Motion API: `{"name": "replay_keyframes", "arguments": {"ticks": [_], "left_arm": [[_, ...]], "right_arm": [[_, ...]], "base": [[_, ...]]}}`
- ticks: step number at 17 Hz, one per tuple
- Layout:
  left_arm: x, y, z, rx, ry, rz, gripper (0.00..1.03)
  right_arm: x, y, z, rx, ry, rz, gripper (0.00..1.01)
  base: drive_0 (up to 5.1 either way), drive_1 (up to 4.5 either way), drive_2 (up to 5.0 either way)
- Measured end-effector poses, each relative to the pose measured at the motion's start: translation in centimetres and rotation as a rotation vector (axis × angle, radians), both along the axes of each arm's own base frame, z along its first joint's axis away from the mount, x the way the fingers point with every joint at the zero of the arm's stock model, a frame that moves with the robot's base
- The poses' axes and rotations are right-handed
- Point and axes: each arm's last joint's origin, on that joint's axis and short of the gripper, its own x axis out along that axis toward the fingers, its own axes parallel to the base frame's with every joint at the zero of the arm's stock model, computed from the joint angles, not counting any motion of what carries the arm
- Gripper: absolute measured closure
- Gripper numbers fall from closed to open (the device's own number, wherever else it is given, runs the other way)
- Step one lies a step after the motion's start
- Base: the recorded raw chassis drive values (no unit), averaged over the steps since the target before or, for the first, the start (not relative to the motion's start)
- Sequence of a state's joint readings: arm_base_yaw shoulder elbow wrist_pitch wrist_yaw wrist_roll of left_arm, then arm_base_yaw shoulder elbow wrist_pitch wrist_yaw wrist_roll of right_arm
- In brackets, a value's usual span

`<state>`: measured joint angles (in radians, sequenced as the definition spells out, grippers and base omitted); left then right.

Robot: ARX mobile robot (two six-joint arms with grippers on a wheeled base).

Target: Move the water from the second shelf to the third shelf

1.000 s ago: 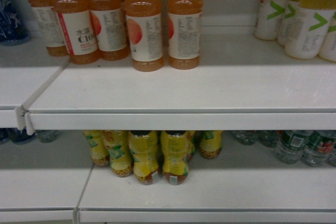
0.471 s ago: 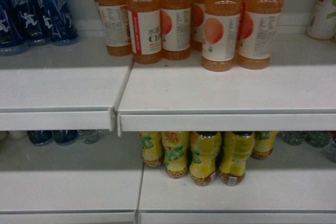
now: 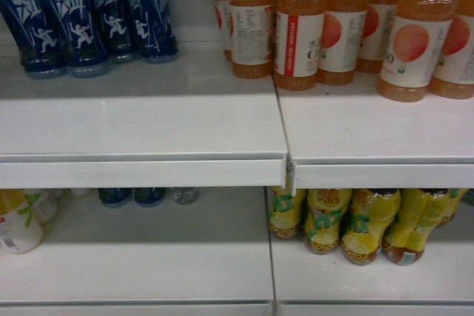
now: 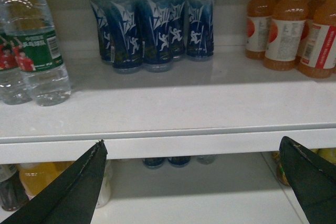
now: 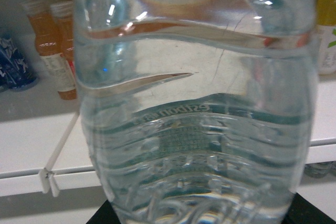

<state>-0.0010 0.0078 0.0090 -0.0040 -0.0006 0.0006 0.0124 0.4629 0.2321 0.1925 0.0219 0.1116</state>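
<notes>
Right wrist view filled by water [image 5: 197, 129], right claw [image 5: 199, 216] grasping it, left claw [image 4: 194, 182] spread.

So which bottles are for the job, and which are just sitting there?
For the job: water bottle, close up in the right wrist view; white shelves.
Just sitting there: blue bottles, orange drinks, yellow drinks, green-label waters on the shelf.

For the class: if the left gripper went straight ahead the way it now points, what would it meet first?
Probably the white shelf edge: the open left gripper points at that lip, with the blue bottles set further back above it. Depth is unclear, so it might slip just under it.
</notes>
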Motion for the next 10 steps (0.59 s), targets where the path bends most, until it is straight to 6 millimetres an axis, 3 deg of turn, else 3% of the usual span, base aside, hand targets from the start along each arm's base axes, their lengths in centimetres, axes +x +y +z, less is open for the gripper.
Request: {"name": "replay_keyframes", "arguments": {"ticks": [10], "left_arm": [[0.0, 0.0, 0.02, 0.0, -0.002, -0.001, 0.05]], "right_arm": [[0.0, 0.0, -0.01, 0.0, 0.001, -0.001, 0.61]], "base": [[-5.1, 2.38, 2.4]]}}
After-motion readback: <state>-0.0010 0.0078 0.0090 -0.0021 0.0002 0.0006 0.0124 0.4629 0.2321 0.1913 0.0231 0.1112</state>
